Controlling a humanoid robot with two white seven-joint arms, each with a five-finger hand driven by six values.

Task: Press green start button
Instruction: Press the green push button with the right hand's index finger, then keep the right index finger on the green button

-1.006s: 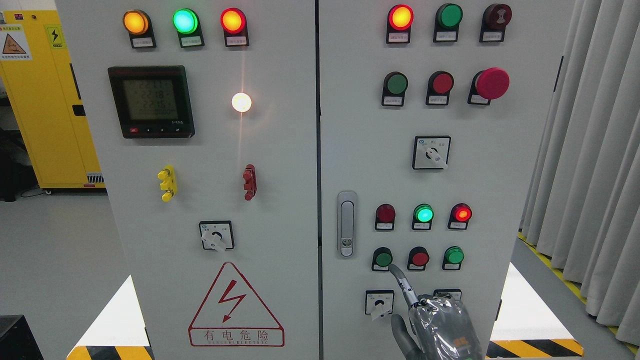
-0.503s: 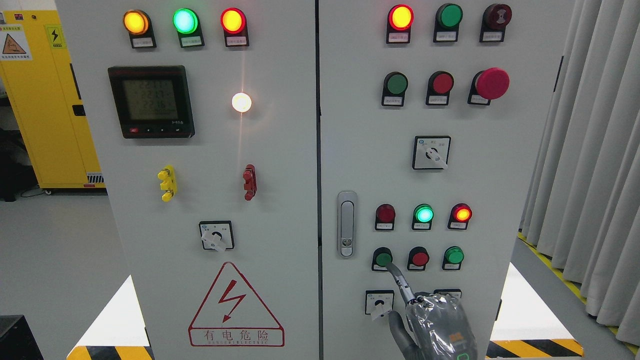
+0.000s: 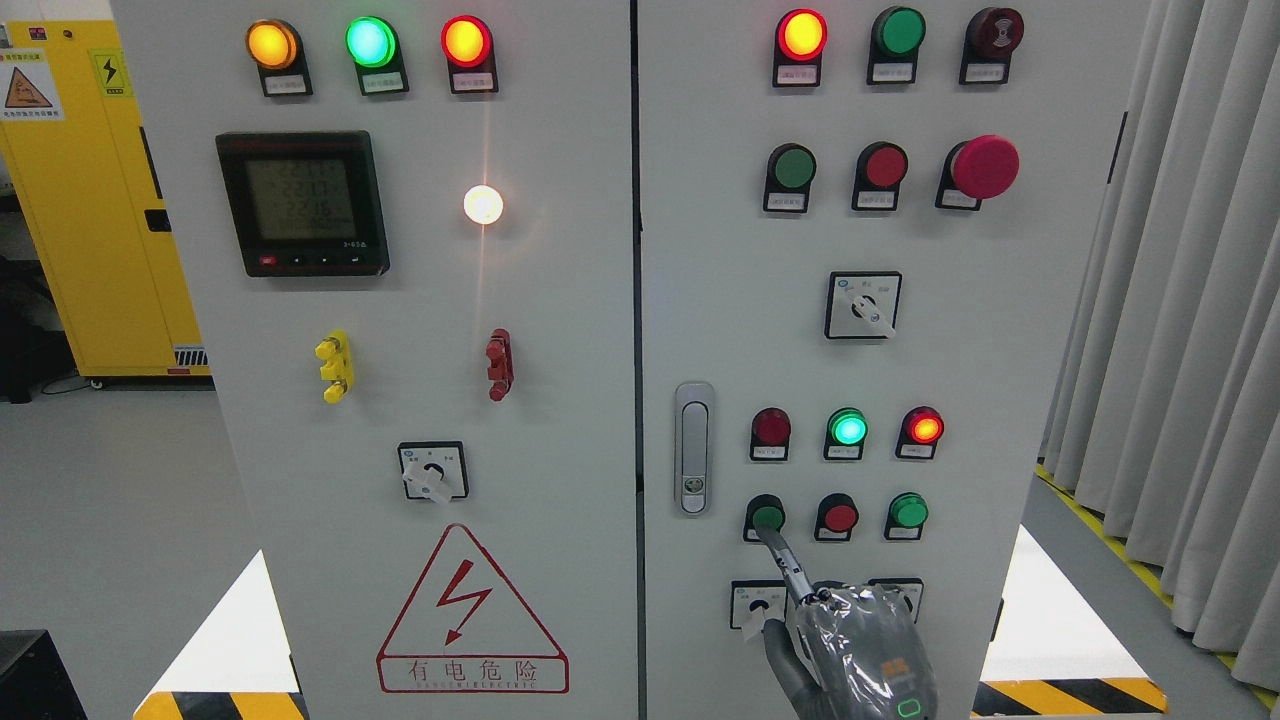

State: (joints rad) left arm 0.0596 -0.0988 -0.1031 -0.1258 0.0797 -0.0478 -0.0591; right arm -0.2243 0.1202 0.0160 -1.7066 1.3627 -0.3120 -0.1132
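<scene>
One right hand [image 3: 850, 650], forefinger [image 3: 778, 557] outstretched touching green start button [image 3: 767, 517], other fingers curled.

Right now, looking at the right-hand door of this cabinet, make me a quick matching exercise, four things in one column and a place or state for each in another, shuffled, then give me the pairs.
Things:
1. right hand
2. green start button
3. emergency stop button
4. door handle

Places or states:
A. big red mushroom cap, upper right of the door
B. grey, upright, near the door's left edge
C. bottom row of buttons, leftmost, a fingertip at its lower edge
D. low in the picture, one finger pointing up and left

Pairs: 1-D, 2-C, 3-A, 4-B
</scene>
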